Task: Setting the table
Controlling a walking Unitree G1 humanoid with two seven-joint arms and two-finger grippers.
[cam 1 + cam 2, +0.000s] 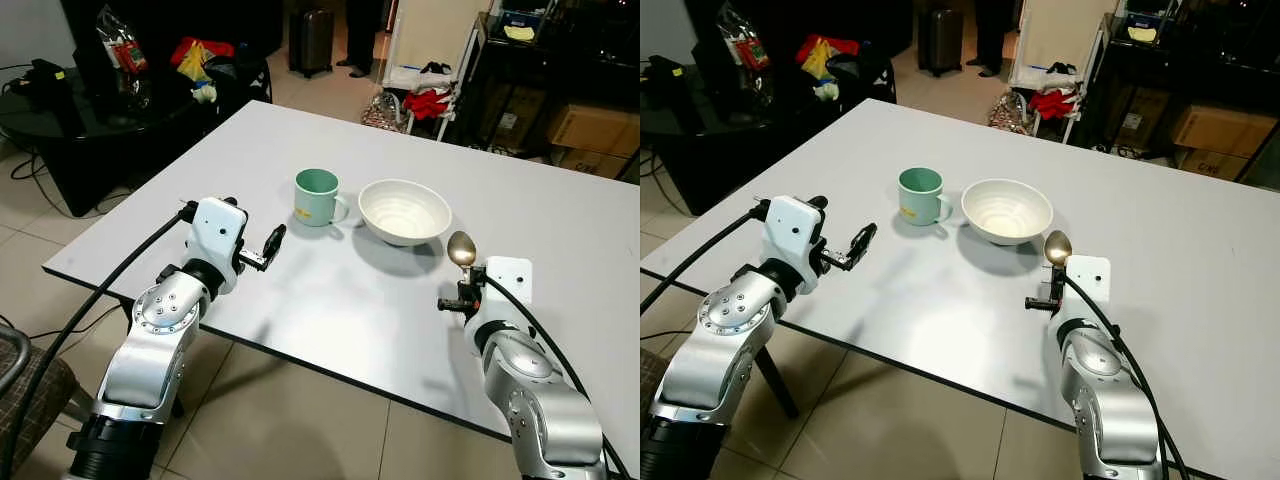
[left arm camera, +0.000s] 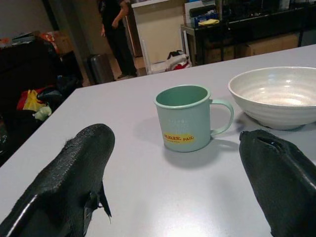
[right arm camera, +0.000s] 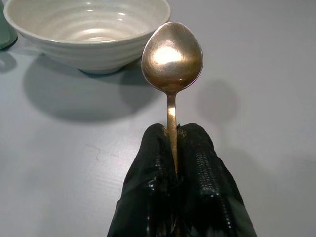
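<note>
Right gripper (image 3: 177,148) clamped on a golden metal spoon (image 3: 172,59) near the white ribbed bowl (image 1: 404,211); left gripper (image 1: 268,248) wide open, empty, facing the green mug (image 2: 189,117)

A pale green mug (image 1: 318,196) is standing upright on the grey table (image 1: 330,300), near the middle, its handle pointing toward the white bowl (image 1: 404,211) sitting just beside it; a small yellow label is showing on its side. The bowl, ribbed inside, is resting upright and apart from the mug, further toward the table's right edge. A metal spoon (image 3: 172,64) is being pinched by its handle between the closed fingers of the right gripper (image 3: 177,143), its dull golden scoop pointing toward the bowl, hanging above the table, near the bowl's rim but apart from it
</note>
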